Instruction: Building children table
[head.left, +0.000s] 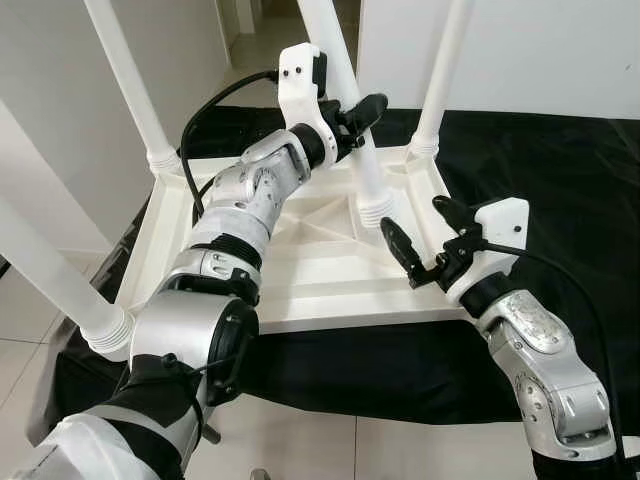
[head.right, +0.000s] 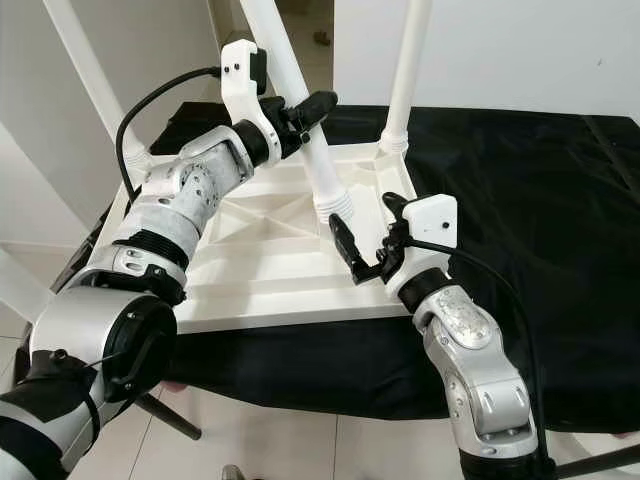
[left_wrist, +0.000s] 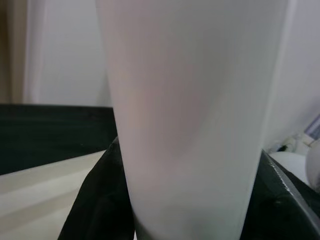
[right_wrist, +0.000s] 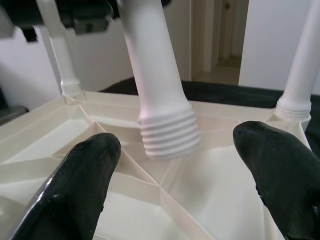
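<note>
At frame centre, an upturned white tabletop (head.left: 300, 270) is seen lying on a black cloth (head.left: 560, 180), with three legs (head.left: 125, 70) already seated in its corners. A loose fourth leg (head.left: 350, 120) is clamped by the left gripper (head.left: 358, 118), its threaded end (right_wrist: 167, 132) held over the tabletop's ribbed underside. Just right of that end, the right gripper (head.left: 420, 238) is held with its fingers (right_wrist: 75, 185) spread wide, grasping nothing.

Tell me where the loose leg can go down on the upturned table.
Free: the front right corner of the tabletop underside, by the right hand. The other three corners carry legs: back left, front left, back right. The left hand holds the loose leg over the ribbed middle.
</note>
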